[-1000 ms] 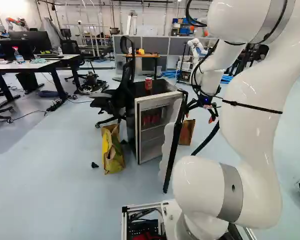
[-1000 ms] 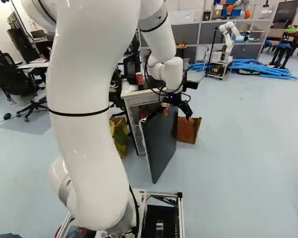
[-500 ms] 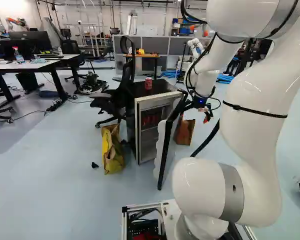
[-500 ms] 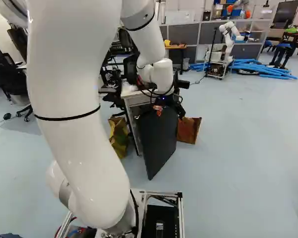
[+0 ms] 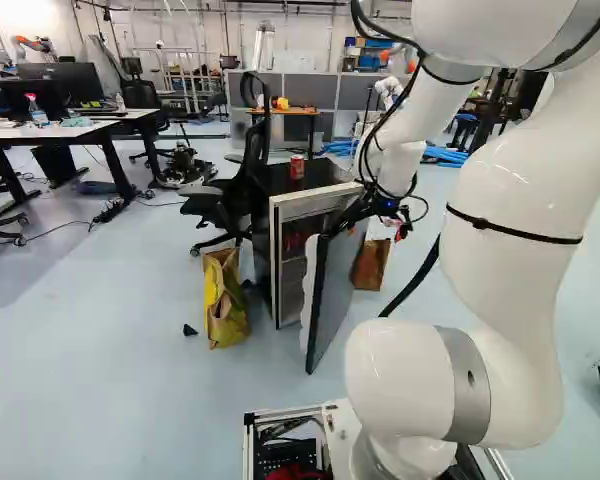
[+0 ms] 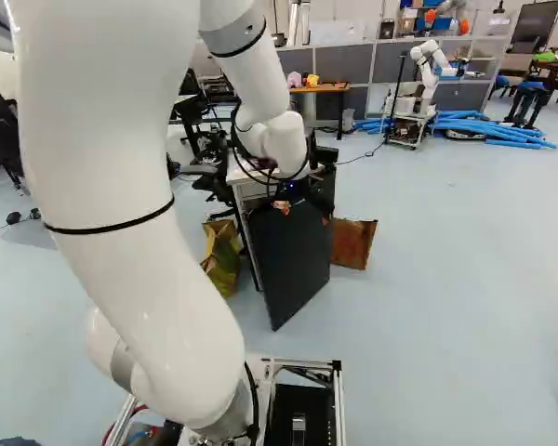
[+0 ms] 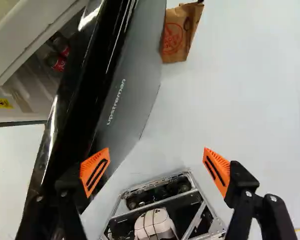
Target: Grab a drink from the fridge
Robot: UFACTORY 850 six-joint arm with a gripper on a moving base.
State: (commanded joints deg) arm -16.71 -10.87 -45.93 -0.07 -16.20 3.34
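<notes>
- Wrist view: my gripper (image 7: 156, 166) stands wide apart, nothing between its pads.
- Nearest to it is the fridge's open door (image 7: 72, 112); one finger overlaps the black edge in my view, while the other has bare floor under it. Whether that first finger touches the edge, I can't tell.
- I judge the step in hand to be the door: pushing it shut. The grab itself looks done.
- Past the door, on the side of the finger by its edge, is the fridge (image 5: 276, 265), with red drinks (image 7: 56, 60) inside. The door stands between them and me, so everything turns on that: I'd want the gripper to stay on the door's outer side and push it closed, without reaching in.
- The drinks look upright side by side.
- Also beyond the door, on the fridge's top, is a red can (image 5: 297, 167), outside the cabinet.
- Out past the door's outer face, ahead of the gripper, is a paper bag (image 7: 178, 35) on the floor.
</notes>
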